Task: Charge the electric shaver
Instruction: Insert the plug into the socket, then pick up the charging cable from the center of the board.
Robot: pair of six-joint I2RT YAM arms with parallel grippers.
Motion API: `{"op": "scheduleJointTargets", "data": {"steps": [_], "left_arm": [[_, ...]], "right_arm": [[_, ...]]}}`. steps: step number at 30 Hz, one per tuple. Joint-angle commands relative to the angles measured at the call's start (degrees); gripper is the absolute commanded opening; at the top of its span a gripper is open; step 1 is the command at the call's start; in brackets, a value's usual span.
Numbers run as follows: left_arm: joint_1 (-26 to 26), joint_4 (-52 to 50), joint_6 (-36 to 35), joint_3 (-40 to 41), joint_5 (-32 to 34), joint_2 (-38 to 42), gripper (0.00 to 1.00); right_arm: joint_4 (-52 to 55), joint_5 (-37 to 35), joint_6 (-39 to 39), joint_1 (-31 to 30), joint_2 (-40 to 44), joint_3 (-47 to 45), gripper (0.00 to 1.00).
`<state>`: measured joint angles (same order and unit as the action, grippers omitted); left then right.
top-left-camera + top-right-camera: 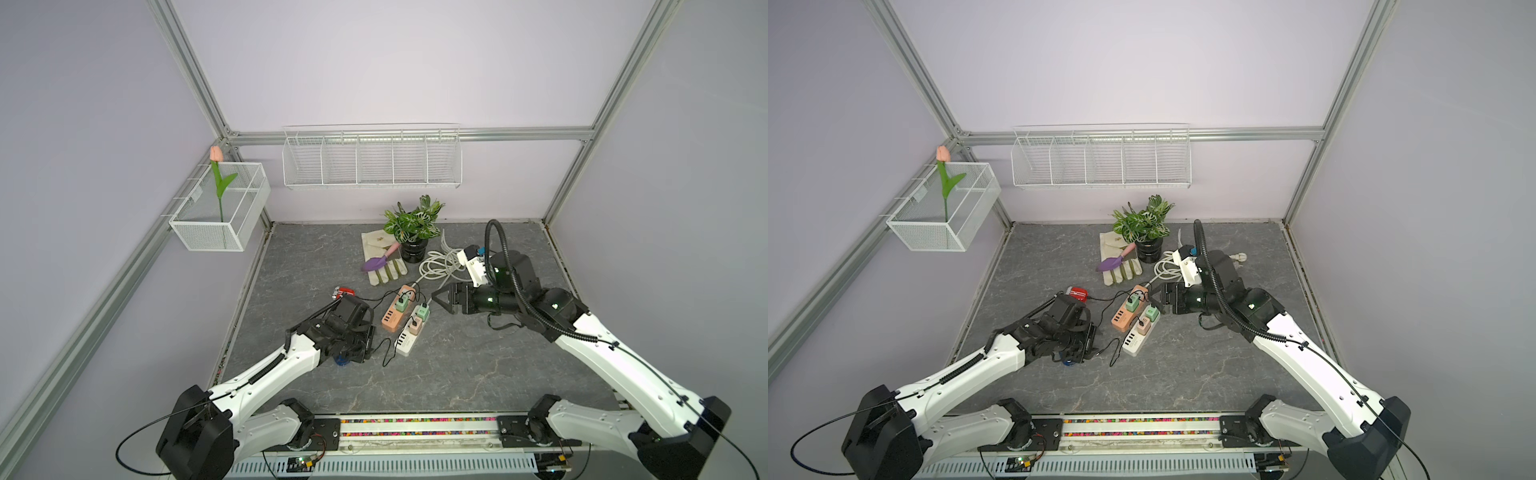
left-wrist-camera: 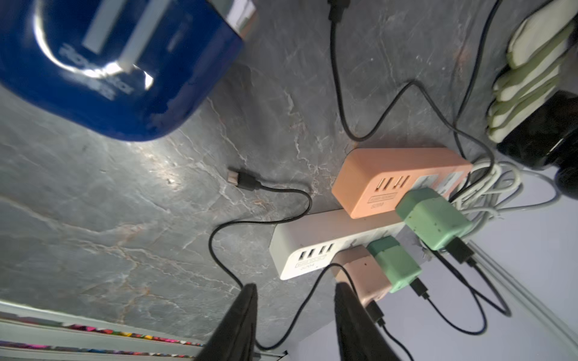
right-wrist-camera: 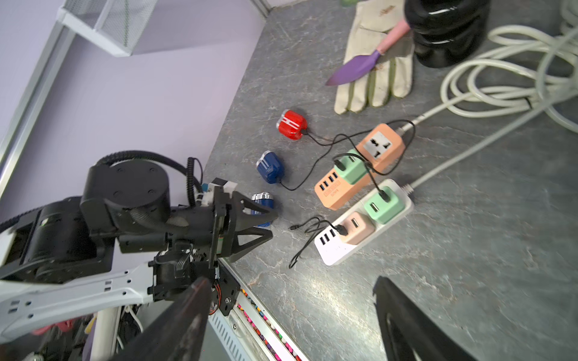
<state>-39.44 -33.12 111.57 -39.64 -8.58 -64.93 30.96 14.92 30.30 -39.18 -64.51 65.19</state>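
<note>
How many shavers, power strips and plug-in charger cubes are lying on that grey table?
Small rounded plastic shavers: 3 – red shaver, cabled blue shaver, uncabled blue shaver
Oblong power strips: 2 – orange strip, white strip
Plug-in charger cubes: 3 – green cube on orange strip, green cube on white strip, pink cube
Total: 8

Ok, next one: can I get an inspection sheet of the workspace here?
Surface: grey marbled table.
Job's things: red shaver and blue shaver cabled; second blue shaver shows no cable, loose plug near it.
Clutter: glove, purple trowel, potted plant.
Grippers: left gripper open by second blue shaver; right gripper open, empty.
Cables: coiled white cord; orange power strip, white power strip.
Surroundings: wall wire rack, mesh basket holding tulip.
</note>
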Motion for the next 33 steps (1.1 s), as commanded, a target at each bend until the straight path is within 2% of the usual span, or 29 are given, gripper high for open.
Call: {"op": "scheduleJointTargets", "data": {"steps": [1,4,9,27,29,32,33], "left_arm": [[-0.38,4.43,21.60,2.43,1.34,-0.23,0.44],[-0.79,7.43,26.98,4.55,3.47,-0.66,0.45],[-0.98,6.10,30.01,4.61,2.82,-3.30,0.45],[-1.31,8.90,32.48,4.93,2.42,-13.31,0.40],[-1.27,7.55,32.40,4.02,2.84,-14.20,0.36],[-1.10,1.89,32.14,1.62,4.00,-15.29,0.20],[-1.08,0.17,32.13,0.88,4.67,-16.07,0.19]], "right_arm": [[-6.12,2.09,-4.23,-1.29,1.25,-2.53,0.84],[-7.31,1.55,-3.78,-1.28,2.23,-3.79,0.84],[-6.56,0.84,-4.31,-1.29,2.81,-4.19,0.84],[-6.00,-1.27,-4.11,-1.31,2.81,-4.89,0.84],[-6.00,-1.52,-4.02,-1.27,2.92,-5.06,0.84],[-6.09,-1.76,-3.85,-1.23,3.05,-5.16,0.84],[-6.11,-1.78,-3.85,-1.23,3.05,-5.24,0.84]]}}
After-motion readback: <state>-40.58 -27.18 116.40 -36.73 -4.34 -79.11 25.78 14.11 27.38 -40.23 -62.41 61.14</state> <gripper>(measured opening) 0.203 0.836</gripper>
